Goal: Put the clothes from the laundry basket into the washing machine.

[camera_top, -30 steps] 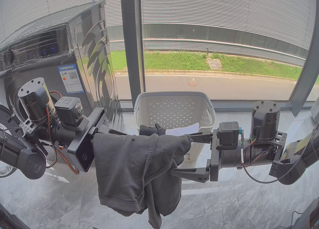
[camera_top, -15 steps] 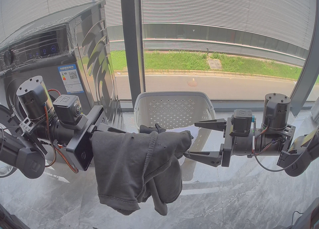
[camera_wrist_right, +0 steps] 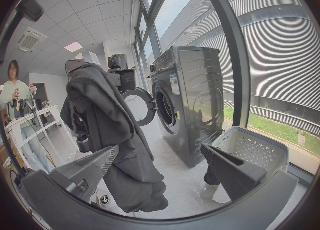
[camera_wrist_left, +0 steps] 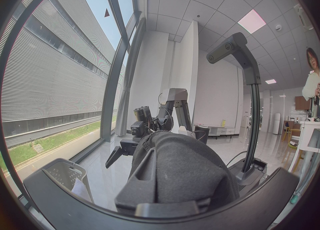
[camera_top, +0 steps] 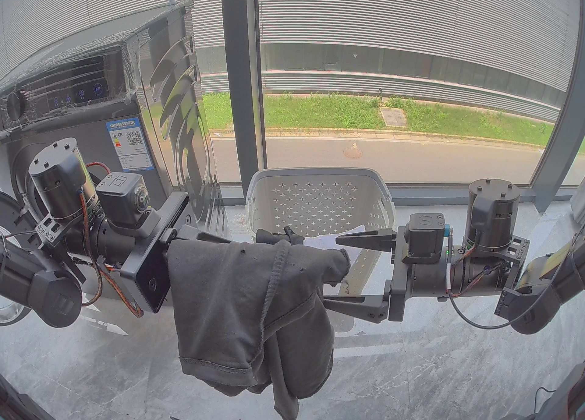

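A dark grey garment (camera_top: 256, 311) hangs draped over my left gripper (camera_top: 268, 238), which is shut on it in front of the washing machine (camera_top: 91, 104). The cloth covers most of that gripper's fingers (camera_wrist_left: 146, 180). My right gripper (camera_top: 331, 269) stands open at the garment's right edge, one finger above and one below, with nothing held. In the right wrist view the garment (camera_wrist_right: 100, 114) hangs beside the open right gripper (camera_wrist_right: 159, 148). The white laundry basket (camera_top: 320, 180) sits on the floor behind, with a white cloth (camera_top: 334, 238) inside.
The washer's round door (camera_wrist_right: 138, 105) stands open beside the drum opening (camera_wrist_right: 165, 107). A window pillar (camera_top: 241, 62) rises between washer and basket. Grey marble floor (camera_top: 426, 366) lies free under the arms. A white table (camera_wrist_right: 36, 120) stands farther back in the room.
The right gripper drew back to the right and up, then came back left to the garment's edge, staying open. The garment's hanging end swung. The left arm barely moved.
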### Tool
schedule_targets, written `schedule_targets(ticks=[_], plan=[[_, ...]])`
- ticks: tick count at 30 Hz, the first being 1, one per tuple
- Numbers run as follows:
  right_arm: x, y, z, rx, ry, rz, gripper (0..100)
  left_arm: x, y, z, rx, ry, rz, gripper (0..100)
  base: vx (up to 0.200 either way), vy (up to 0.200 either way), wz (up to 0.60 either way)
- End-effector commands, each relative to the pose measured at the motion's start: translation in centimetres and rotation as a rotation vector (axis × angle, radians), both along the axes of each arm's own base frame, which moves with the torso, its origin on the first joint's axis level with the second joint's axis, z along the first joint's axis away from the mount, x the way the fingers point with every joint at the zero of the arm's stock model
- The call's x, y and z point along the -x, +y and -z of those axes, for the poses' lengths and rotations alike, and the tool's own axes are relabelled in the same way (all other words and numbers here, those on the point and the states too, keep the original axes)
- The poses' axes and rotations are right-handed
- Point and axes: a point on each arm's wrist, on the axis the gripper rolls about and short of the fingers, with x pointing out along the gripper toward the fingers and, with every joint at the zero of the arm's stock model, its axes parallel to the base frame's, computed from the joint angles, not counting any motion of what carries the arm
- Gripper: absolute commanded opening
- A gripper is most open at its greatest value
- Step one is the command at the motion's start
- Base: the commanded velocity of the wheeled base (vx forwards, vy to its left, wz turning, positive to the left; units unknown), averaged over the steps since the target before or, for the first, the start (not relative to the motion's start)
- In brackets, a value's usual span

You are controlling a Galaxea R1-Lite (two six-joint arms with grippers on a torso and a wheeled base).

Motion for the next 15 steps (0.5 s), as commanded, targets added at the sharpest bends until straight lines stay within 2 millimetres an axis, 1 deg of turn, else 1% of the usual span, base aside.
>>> schedule_targets(ticks=[1, 5, 10, 12, 15], plan=[[0.5, 1.4, 0.7, 0.01, 0.013, -0.045, 100, 0.0, 0.0, 0.0, 0.0, 0.001, -0.001, 0, 0.0, 0.0, 0.0], [1.2, 2.0, 0.5, 0.007, 0.009, -0.077, 100, -0.2, 0.0, 0.2, -0.002, 0.005, -0.002, 0, 0.0, 0.0, 0.0], [1.9, 1.8, -0.1, -0.003, -0.004, -0.085, 100, -0.3, 0.0, 0.3, -0.001, 0.004, -0.005, 0, 0.0, 0.0, 0.0], [2.5, 1.6, -0.6, -0.011, -0.012, -0.094, 100, -0.5, 0.1, 0.4, -0.001, 0.004, -0.012, 0, 0.0, 0.0, 0.0], [2.9, 1.8, -0.5, -0.01, -0.011, -0.109, 100, -0.6, 0.0, 0.5, -0.001, 0.005, -0.01, 0, 0.0, 0.0, 0.0]])
